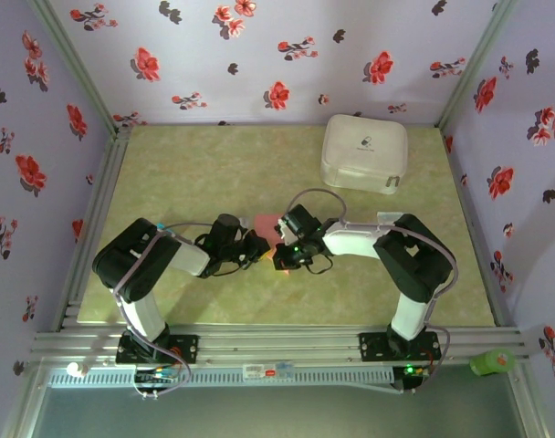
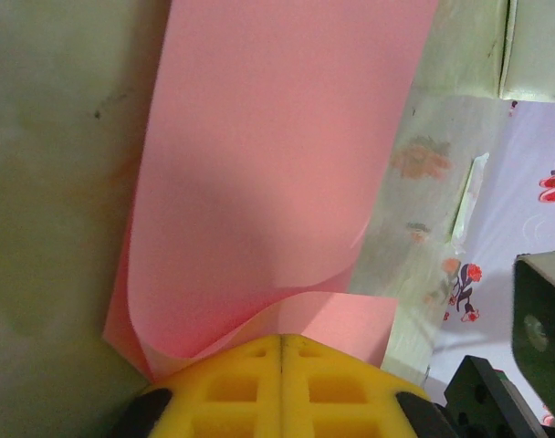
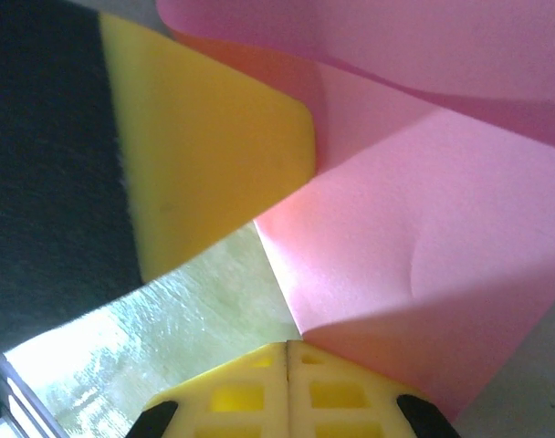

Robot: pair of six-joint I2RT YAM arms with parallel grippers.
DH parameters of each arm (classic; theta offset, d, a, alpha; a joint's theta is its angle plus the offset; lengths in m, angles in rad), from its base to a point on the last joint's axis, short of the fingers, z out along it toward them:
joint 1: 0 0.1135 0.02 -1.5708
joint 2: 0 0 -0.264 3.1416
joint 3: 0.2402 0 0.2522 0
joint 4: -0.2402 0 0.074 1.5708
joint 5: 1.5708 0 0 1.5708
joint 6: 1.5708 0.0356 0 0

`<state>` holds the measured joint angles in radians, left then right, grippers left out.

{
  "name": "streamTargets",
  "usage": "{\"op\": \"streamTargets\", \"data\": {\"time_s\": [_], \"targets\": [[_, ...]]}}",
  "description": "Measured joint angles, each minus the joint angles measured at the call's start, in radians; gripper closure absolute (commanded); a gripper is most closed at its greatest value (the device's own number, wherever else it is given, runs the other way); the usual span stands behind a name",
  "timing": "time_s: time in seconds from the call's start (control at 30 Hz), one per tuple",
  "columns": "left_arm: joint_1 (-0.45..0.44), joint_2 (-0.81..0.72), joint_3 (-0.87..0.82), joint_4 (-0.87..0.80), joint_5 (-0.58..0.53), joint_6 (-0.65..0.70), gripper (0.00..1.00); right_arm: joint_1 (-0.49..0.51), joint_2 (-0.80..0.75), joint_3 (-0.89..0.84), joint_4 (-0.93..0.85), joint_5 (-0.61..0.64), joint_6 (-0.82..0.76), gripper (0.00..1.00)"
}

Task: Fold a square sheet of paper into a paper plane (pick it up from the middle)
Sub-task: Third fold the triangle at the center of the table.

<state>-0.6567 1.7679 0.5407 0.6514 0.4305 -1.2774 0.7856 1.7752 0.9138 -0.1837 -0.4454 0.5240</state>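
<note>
The left hand (image 2: pixel 280 342) and right hand (image 3: pixel 287 347) are each pinched shut on the square sheet of paper (image 2: pixel 277 137), which curls between them over the pale green marbled counter (image 1: pixel 195 173). Lilac walls (image 1: pixel 259 55) printed with red flowers enclose it; a white case (image 1: pixel 364 151) sits well beyond the right hand.

- Top view: soft, even light falls from above. The worktop (image 1: pixel 214 164) is bright, with only faint shadows close under the left arm (image 1: pixel 141 265) and right arm (image 1: pixel 414 260). The frame rails (image 1: pixel 259 342) bow slightly near the edge, and fine detail is soft.
- Left wrist view: the square sheet of paper (image 2: pixel 277 137) is bright at the top, with a broad soft shadow across its middle. The left pincer (image 2: pixel 282 339) is slightly blurred.
- Right wrist view: the worktop patch at lower left glares almost white. The paper looks soft, and the right pincer (image 3: pixel 287 345) is out of focus.
</note>
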Motion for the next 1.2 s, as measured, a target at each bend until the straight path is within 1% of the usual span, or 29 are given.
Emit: {"op": "streamTargets", "data": {"time_s": [0.57, 1.2], "targets": [[0.000, 0.000, 0.001, -0.002, 0.000, 0.000, 1.00, -0.032, -0.029, -0.091, 0.121, -0.062, 0.027, 0.90], [-0.005, 0.000, 0.012, -0.026, 0.000, 0.001, 1.00, -0.057, -0.102, -0.227, 0.233, -0.116, 0.057, 0.89]]}}
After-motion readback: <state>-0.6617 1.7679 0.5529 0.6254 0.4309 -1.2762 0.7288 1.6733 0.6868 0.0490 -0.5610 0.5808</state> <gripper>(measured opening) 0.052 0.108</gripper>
